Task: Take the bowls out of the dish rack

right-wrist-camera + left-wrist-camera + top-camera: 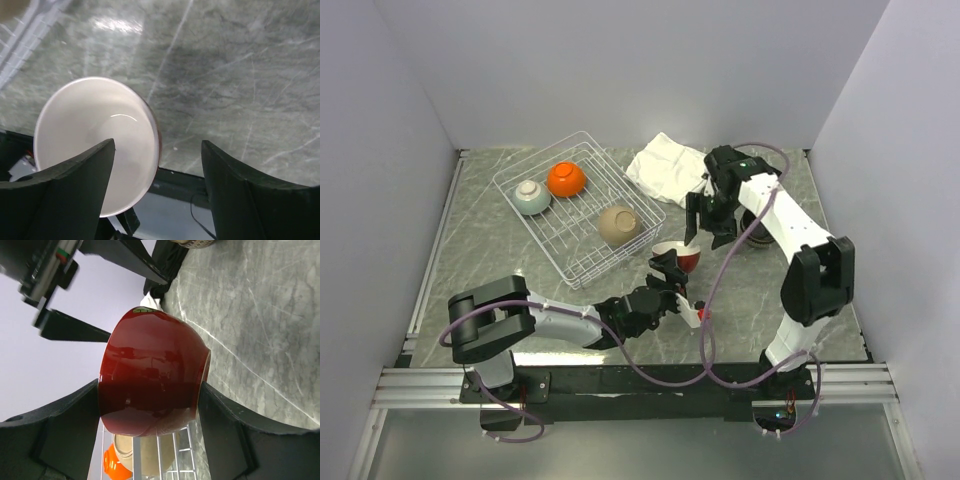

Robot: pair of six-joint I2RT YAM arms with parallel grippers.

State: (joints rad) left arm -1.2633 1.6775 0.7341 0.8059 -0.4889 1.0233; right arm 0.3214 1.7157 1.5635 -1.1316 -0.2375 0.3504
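Surface: grey marbled tabletop [480, 250]
Bowl: glossy red round ceramic bowl [150, 385] — cream inside
Left gripper [671, 266]: clamped on its sides
Right gripper [157, 150]: spread wide above it

Hidden, cropped, blurred

Between the fingers of the left gripper [670, 270], the red bowl [150, 385] blocks the top of a tan bowl [131, 452] beyond it (much of that bowl and part of an orange bowl [112, 466] show below). The right gripper [705, 230], past the left fingertips, is blurred and cropped at the top. Behind the right gripper's arm a dark bowl [758, 235] is mostly hidden. One right finger [65, 200] overlaps the red bowl's cream inside. The dish rack [20, 30], up-left of it, is blurred.
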